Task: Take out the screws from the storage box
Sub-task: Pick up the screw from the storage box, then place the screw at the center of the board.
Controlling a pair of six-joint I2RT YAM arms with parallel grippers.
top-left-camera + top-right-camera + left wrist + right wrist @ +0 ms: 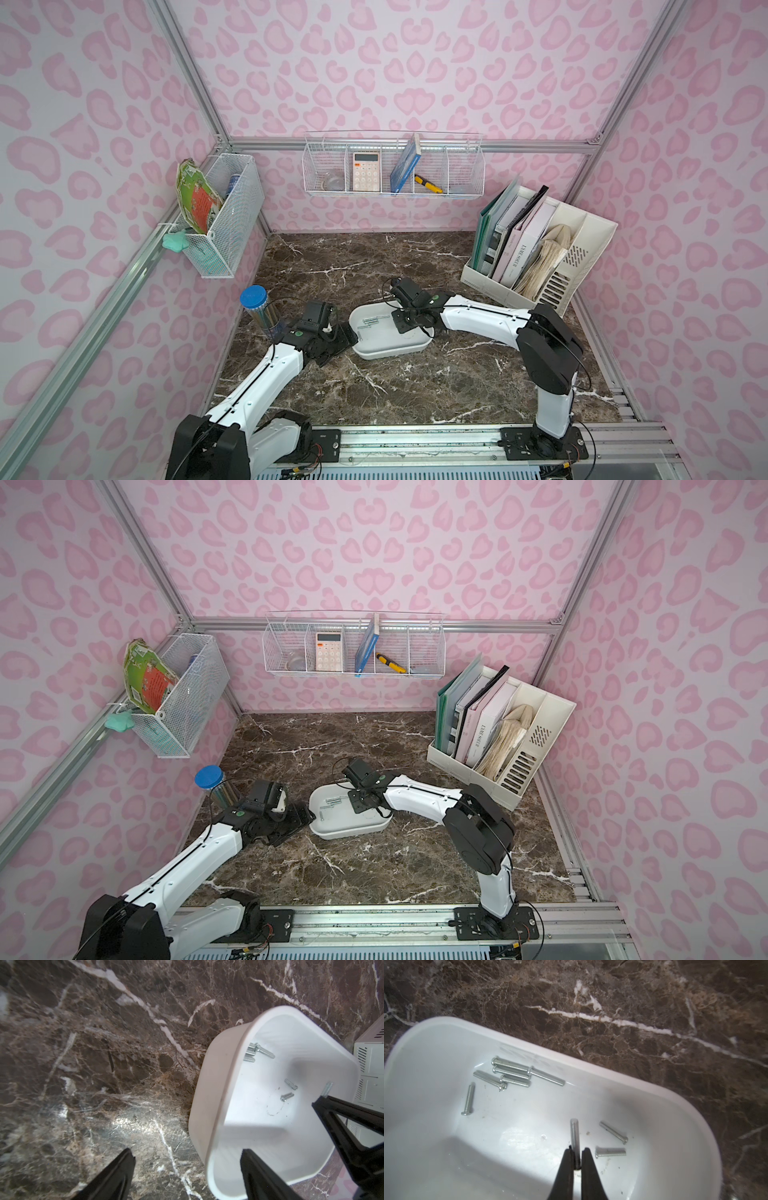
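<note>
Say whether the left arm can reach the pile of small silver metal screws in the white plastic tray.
Probably yes: the left gripper straddles the tray's rim, jaws open, the pile lies uncovered, and the right gripper, holding another screw, is apart.

storage box [425,1084] white | screws [510,1072] silver | table [415,386] brown marble, white-veined | walls [415,62] pink spotted

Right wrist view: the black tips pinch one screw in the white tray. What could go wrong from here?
The right gripper grips the screw only near one end, so it may swivel or slip out when lifted.
Two loose screws lie close beside the tips and might get knocked.
The left gripper straddles the storage box wall, jaws open, so the box could slide.
</note>
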